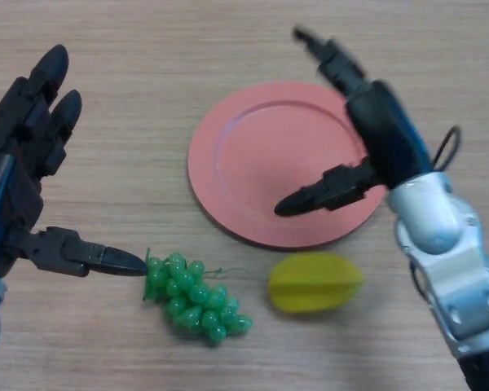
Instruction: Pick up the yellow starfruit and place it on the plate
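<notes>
The yellow starfruit lies on the wooden table just below the front edge of the pink plate. The plate is bare. My right hand hovers over the plate's right side, open, with its thumb pointing left above the plate's front part and its fingers reaching toward the far side. It holds nothing and is above and slightly behind the starfruit. My left hand is open at the left edge, its thumb tip close to a bunch of green grapes.
The green grapes lie left of the starfruit, in front of the plate. The wooden table extends on all sides.
</notes>
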{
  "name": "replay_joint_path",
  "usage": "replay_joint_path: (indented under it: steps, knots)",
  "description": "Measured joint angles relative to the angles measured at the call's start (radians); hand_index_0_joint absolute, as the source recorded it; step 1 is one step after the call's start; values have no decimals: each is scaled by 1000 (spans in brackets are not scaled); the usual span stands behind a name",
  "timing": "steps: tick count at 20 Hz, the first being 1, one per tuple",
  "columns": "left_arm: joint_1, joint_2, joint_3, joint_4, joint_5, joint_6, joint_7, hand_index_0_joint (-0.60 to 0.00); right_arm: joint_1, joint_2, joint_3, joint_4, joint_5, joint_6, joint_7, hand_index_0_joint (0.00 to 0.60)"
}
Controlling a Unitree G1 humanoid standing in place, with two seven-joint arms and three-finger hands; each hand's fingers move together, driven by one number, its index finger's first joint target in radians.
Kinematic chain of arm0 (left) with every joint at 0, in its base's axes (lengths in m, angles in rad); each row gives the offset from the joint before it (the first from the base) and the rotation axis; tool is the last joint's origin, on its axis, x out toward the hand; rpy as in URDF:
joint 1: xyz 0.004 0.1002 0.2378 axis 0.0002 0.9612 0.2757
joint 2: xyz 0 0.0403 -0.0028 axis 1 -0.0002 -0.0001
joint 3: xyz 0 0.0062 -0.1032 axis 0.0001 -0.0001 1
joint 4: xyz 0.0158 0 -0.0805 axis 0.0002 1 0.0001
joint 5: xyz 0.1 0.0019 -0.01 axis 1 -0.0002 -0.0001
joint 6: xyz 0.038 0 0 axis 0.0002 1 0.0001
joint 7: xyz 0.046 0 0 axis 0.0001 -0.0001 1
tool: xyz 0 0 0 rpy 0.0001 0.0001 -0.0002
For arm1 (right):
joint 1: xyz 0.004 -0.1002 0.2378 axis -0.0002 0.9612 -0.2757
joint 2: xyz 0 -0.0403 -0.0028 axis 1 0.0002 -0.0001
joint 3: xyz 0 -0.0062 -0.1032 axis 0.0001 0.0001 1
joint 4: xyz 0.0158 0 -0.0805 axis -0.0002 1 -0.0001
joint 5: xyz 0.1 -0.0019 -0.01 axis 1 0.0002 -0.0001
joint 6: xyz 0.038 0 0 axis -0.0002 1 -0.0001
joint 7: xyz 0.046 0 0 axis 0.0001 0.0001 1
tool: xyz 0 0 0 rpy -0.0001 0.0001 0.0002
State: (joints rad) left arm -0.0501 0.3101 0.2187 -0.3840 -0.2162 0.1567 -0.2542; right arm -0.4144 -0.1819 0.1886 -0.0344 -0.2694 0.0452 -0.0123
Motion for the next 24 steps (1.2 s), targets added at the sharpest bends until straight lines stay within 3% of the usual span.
replay_joint_path:
  steps: [4,12,16,24]
  knots:
    - [-6,-3,-4,0,3,0,0,0,101,0,-71,-220,49,143,82,0]
    - [-36,-3,-12,0,1,0,1,0,242,-1,-91,-514,198,297,153,0]
    - [-22,-7,-20,0,2,0,2,0,309,-7,-98,-554,222,329,159,0]
    - [-23,-18,-25,-13,7,0,10,0,338,-21,-111,-603,233,407,159,0]
